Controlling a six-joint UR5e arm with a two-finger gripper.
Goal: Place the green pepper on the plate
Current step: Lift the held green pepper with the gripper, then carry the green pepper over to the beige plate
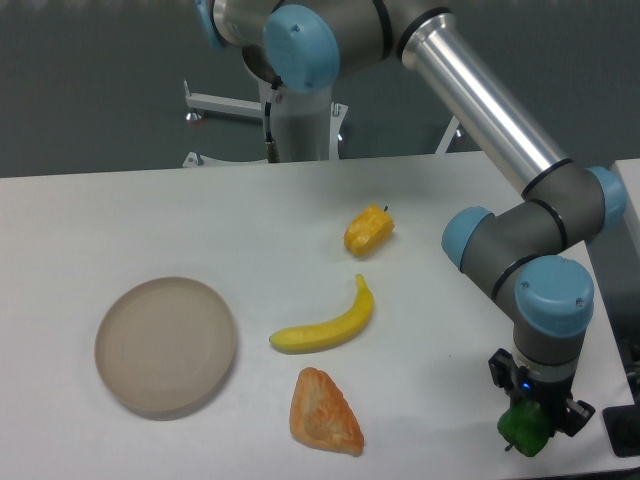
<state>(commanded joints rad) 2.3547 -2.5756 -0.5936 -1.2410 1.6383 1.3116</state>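
The green pepper [526,428] is a small glossy bright-green lump at the table's front right corner. My gripper [530,420] stands right over it, fingers down on either side, shut on it. I cannot tell whether the pepper rests on the table or hangs above it. The plate [166,346] is a round beige-tan dish with a low rim, bare, lying at the front left of the table, far from the gripper.
A banana [325,324] lies mid-table. An orange pizza-like wedge [324,412] lies in front of it. A yellow-orange pepper [368,231] sits further back. The table's right edge runs close beside the gripper. The arm's links [520,240] reach over the right side.
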